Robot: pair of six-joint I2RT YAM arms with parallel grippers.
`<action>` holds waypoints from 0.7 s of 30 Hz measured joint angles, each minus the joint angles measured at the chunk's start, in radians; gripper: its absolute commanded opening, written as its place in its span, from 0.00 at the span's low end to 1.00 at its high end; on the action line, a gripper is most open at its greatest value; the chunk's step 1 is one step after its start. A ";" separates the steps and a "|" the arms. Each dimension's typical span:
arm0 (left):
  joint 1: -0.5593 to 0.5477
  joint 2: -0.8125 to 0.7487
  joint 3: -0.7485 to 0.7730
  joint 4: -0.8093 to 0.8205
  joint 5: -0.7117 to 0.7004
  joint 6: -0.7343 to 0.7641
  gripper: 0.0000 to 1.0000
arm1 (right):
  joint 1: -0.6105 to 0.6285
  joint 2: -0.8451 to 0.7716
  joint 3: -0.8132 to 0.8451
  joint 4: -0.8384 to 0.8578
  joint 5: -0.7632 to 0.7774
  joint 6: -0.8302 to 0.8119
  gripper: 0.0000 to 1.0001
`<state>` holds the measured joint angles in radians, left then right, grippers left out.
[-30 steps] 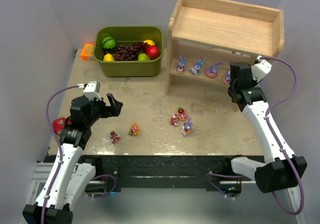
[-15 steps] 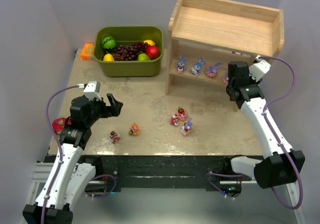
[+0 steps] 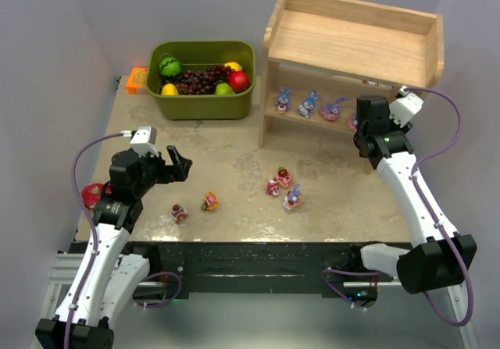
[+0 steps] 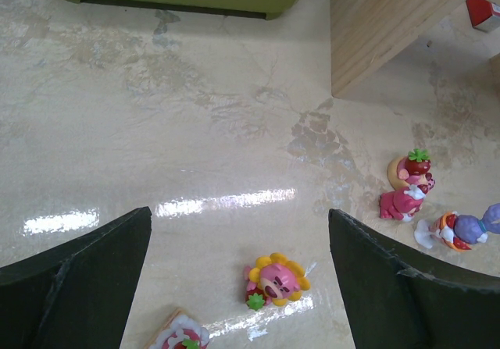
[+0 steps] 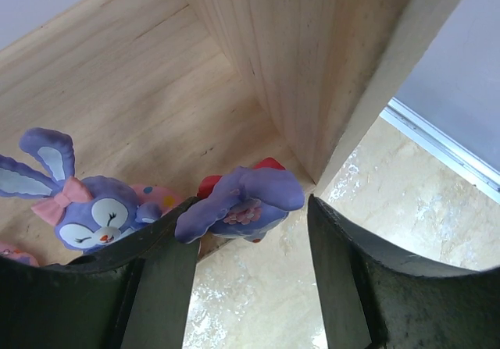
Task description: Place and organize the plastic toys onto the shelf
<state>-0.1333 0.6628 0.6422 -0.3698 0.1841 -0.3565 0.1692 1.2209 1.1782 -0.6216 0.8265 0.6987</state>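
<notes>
At the shelf [image 5: 156, 91] corner my right gripper [image 5: 251, 243] stands spread around a purple bunny [image 5: 250, 197]; my left gripper [image 4: 238, 212] gapes empty

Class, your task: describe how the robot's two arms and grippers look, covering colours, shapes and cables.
Both the left arm and right arm have white link shells with black joint housings. A purple cable loops along the left arm, another purple cable along the right. Each wrist carries a small white camera box. The left gripper and right gripper have two broad, dark, matte fingers.
</notes>
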 measured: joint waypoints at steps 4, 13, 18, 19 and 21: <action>0.000 0.000 0.000 0.000 0.000 0.000 0.99 | 0.000 -0.009 0.006 -0.003 -0.009 -0.019 0.61; 0.000 0.000 0.000 0.000 0.000 0.000 1.00 | -0.002 -0.045 0.011 -0.027 -0.072 -0.058 0.64; 0.000 0.000 0.000 0.000 0.000 0.000 0.99 | -0.002 -0.105 0.011 -0.028 -0.088 -0.075 0.66; 0.000 0.000 0.000 0.000 0.000 0.000 0.99 | -0.002 -0.119 0.011 -0.028 -0.089 -0.078 0.66; 0.000 0.000 0.000 0.000 0.000 0.000 1.00 | -0.002 -0.152 0.011 -0.028 -0.096 -0.087 0.62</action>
<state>-0.1333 0.6624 0.6422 -0.3702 0.1841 -0.3565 0.1673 1.0687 1.1893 -0.6495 0.7307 0.6113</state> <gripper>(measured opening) 0.994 0.655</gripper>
